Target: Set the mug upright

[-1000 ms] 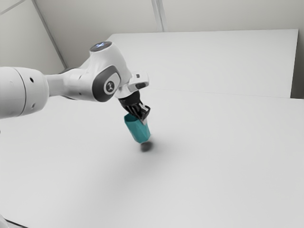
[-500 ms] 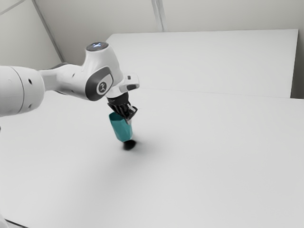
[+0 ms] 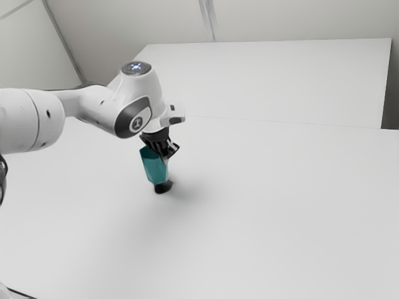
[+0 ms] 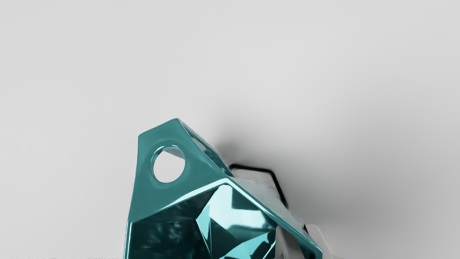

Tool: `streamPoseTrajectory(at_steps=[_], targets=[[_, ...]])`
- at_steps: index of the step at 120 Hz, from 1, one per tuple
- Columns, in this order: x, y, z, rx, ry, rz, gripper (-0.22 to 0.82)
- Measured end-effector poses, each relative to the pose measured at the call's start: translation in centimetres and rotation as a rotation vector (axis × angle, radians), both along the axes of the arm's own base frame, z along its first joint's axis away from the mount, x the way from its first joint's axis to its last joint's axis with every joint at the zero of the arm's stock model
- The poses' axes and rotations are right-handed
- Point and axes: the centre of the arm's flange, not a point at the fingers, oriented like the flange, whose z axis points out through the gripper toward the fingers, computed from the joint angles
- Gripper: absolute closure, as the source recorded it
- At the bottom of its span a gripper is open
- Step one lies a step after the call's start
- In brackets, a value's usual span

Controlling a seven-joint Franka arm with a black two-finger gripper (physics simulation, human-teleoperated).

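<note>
Mug [image 3: 154, 166] sits just below and toward the exterior view's left of the gripper [image 3: 166, 157], which pinches its rim [image 4: 267, 211]; long axis near vertical, mouth up, top leaning slightly left, base contact with table [image 3: 280, 205] unresolved.

The gripper [image 3: 164, 154] holds the tilted teal mug [image 3: 154, 169] over the white table [image 3: 268, 212].
</note>
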Motion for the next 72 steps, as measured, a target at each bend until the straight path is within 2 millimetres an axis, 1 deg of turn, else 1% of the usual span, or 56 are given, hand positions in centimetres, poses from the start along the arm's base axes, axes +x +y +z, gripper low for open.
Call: streamPoseTrajectory(at_steps=[31,72], targets=[[0.0,0.0,-2.2,0.025,0.032,0.030,0.79],[0.4,-0.3,-2.9,0.016,0.007,0.054,0.79]])
